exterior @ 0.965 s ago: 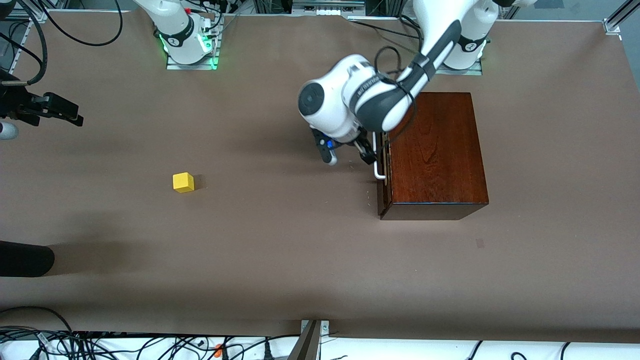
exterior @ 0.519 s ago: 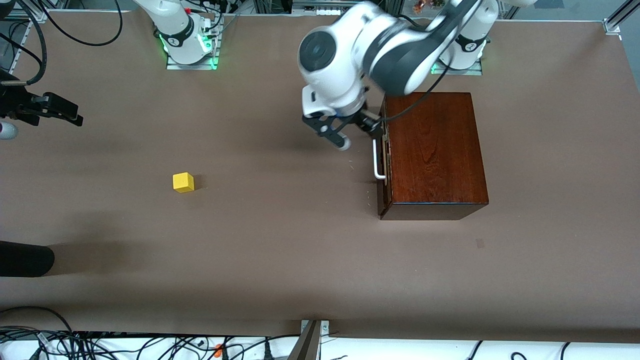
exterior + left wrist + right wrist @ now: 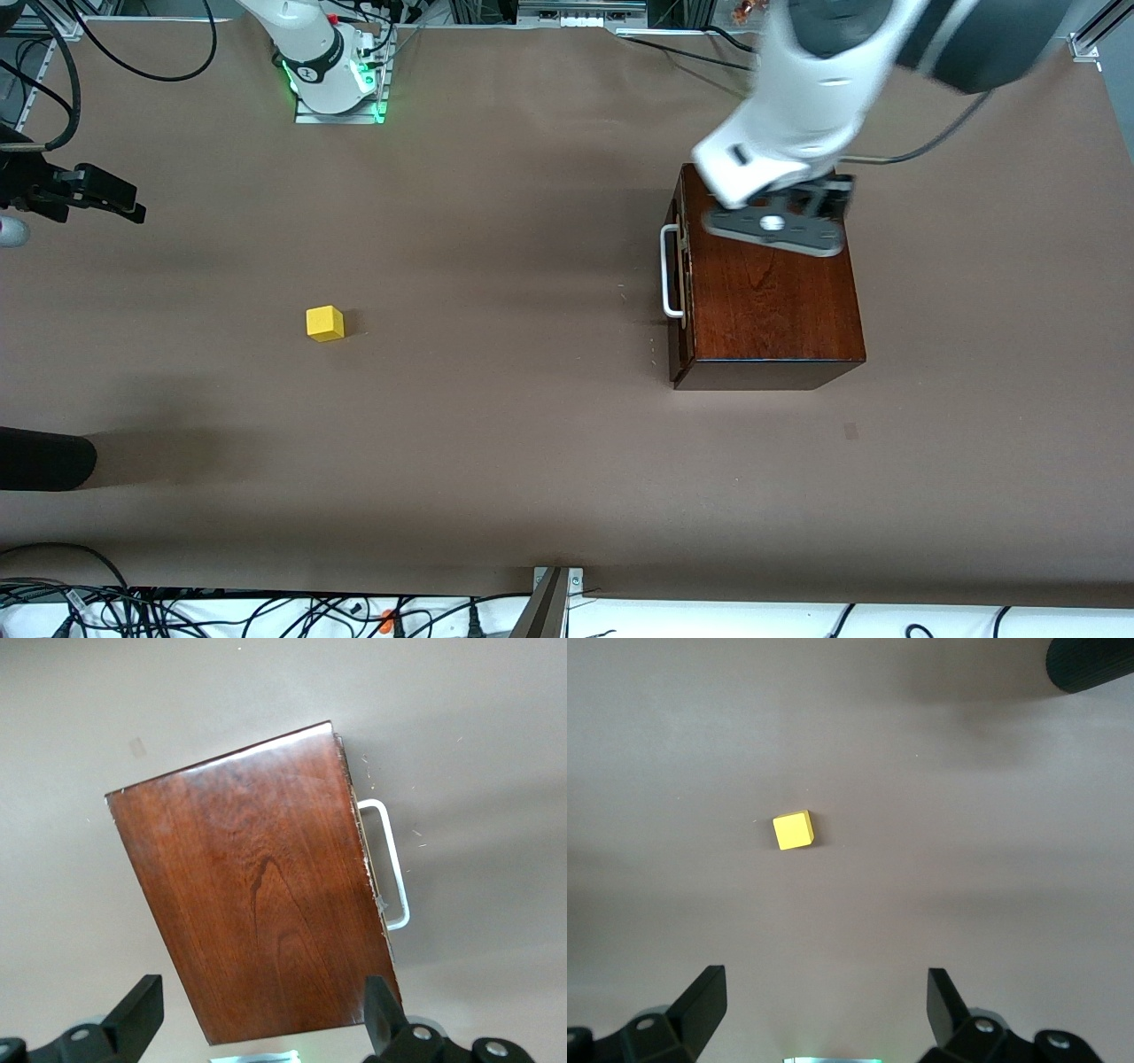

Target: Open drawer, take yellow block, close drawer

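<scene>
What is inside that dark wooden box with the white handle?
That cannot be seen: the drawer of the box is shut, so its inside is covered. The yellow block lies out on the table, toward the right arm's end. The left gripper hangs open above the box.

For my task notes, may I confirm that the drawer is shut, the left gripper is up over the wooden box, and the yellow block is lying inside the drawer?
Not quite: the yellow block sits on the bare table toward the right arm's end, as the front view shows. The drawer is shut, with the left gripper over the wooden box.
</scene>
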Robot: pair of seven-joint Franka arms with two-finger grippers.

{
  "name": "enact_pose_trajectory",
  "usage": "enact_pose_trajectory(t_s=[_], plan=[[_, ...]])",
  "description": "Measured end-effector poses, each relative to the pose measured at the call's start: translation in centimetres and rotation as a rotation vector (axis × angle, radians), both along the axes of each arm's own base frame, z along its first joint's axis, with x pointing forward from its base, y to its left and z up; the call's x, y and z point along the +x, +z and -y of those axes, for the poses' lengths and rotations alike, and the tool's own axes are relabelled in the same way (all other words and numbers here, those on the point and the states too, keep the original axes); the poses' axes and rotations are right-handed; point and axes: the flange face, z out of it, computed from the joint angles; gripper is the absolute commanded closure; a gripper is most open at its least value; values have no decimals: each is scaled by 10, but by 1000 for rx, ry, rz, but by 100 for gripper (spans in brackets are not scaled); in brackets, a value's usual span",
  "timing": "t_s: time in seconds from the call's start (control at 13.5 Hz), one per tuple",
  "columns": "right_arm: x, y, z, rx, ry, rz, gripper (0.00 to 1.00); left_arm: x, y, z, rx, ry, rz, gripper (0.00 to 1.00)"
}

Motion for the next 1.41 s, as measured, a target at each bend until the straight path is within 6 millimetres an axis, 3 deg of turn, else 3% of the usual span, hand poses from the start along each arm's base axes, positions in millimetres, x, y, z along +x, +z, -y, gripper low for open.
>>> enact_pose_trajectory(t_s=[0.22,0.3,0.45,0.89,1.41], plan=[[0,0,1,0,-2,0,0,23,15,-101,-104,89,-30,0],[0,0,1,0,-2,-1,0,25,17,-126,-111,92,-28,0],[0,0,1,0,-2,-2,0,21,20,-157,-96,126,-8,0],[-1,-1,16,-1,-29,-6,0,-15,7,-203,-56,215,28,0],[-1,-1,16,-1,-28,-7,0,-14,6,-230,-98,196,41,0]])
